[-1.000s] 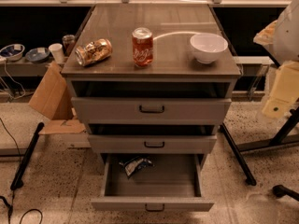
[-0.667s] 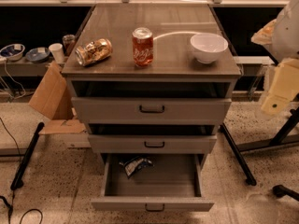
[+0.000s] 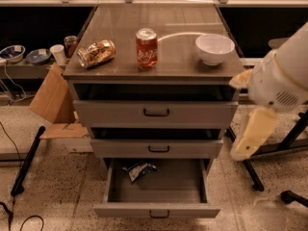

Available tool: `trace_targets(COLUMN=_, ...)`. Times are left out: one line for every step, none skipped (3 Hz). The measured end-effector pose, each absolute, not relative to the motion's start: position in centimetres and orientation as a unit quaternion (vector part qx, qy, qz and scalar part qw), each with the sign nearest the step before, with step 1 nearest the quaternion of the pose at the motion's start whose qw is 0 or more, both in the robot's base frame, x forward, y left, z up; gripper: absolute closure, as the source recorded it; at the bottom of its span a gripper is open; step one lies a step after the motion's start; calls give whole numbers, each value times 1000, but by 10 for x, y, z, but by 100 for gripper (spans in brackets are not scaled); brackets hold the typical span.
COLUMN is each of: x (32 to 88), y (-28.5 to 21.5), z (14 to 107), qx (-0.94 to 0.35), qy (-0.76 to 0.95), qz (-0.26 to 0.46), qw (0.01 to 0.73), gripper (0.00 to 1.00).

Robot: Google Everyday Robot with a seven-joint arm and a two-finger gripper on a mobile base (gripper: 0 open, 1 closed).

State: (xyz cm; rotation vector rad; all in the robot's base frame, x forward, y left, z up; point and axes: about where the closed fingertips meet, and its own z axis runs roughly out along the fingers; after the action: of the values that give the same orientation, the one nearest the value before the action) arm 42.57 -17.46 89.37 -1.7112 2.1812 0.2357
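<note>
Hanging at the right of the cabinet (image 3: 173,64), level with the middle drawer (image 3: 156,148), the gripper (image 3: 251,134) touches nothing and carries nothing that shows; it is spread wide open. The bottom drawer (image 3: 156,210) stands pulled out toward the near side, with a crumpled bag (image 3: 139,170) lying in its far left part. The top drawer (image 3: 155,113) and the middle one are slightly pulled out. On the cabinet top a red can (image 3: 146,47) stands upright, a tipped can (image 3: 96,53) lies to its left and a white bowl (image 3: 214,48) sits to its right. Since a second ago the arm has dropped lower and swung left, nearer the cabinet; everything else lies as it did.
</note>
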Motion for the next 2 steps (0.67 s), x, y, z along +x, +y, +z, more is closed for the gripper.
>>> trace_targets(x=405, y=-151, z=829, qx=-582, qy=781, qz=141, qw=177, gripper=0)
trace_targets(x=390, y=-121, z=757, qx=-542, qy=797, qz=203, qw=174, gripper=0)
